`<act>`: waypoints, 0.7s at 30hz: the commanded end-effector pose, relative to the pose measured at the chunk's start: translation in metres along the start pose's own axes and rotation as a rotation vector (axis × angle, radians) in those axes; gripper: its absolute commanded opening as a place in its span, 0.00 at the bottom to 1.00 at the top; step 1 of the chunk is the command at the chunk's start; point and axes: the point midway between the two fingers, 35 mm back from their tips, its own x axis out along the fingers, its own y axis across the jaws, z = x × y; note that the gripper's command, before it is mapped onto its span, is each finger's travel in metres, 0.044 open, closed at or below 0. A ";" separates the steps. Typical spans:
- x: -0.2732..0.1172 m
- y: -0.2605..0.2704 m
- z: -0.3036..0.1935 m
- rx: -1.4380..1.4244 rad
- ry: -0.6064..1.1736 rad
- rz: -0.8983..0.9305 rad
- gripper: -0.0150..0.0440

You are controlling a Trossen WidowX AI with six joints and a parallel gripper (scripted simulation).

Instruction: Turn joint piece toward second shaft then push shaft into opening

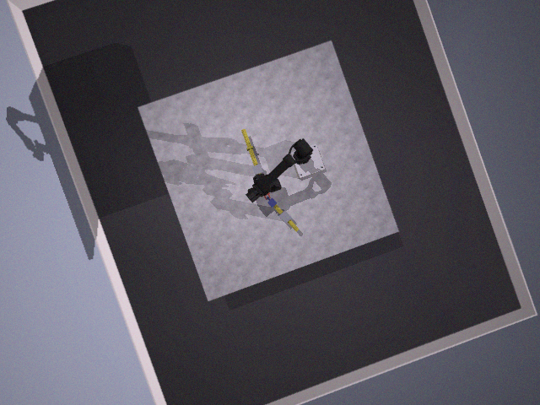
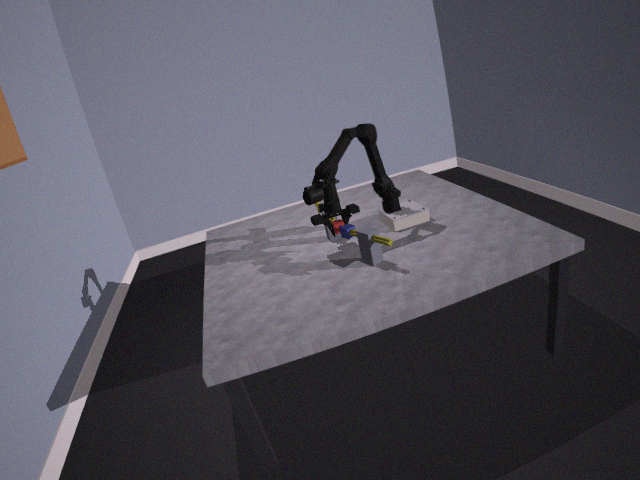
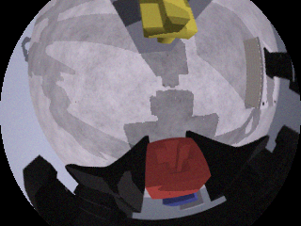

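The red joint piece (image 1: 267, 197) (image 2: 338, 226) (image 3: 175, 171) is hinged at the blue piece (image 1: 272, 202) (image 2: 346, 230) (image 3: 179, 201) on the first yellow shaft (image 1: 278, 210) (image 2: 383, 240). That shaft runs through its grey block (image 1: 285, 217) (image 2: 366, 249). The second yellow shaft (image 1: 249, 146) (image 3: 166, 19) lies in the second grey block (image 1: 259, 169) (image 3: 146, 41), its end apart from the joint piece and roughly facing it in the wrist view. My gripper (image 3: 167, 137) is slightly open, its fingers still close on both sides of the joint piece. Any gap is too small to tell.
The arm's white base (image 1: 310, 164) (image 2: 410, 217) (image 3: 253, 72) stands on the grey table (image 1: 322, 78) (image 2: 289, 330) to the right of the shafts. The arm arches from it over the joint. Both blocks and the shafts stand close around the gripper.
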 end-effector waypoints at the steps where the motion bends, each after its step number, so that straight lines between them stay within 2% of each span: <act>1: 0.000 0.000 0.000 -0.001 0.000 0.000 0.77; 6: 0.000 0.000 0.000 -0.001 0.000 0.000 0.99; 21: -0.002 0.000 0.000 0.000 -0.022 -0.002 1.00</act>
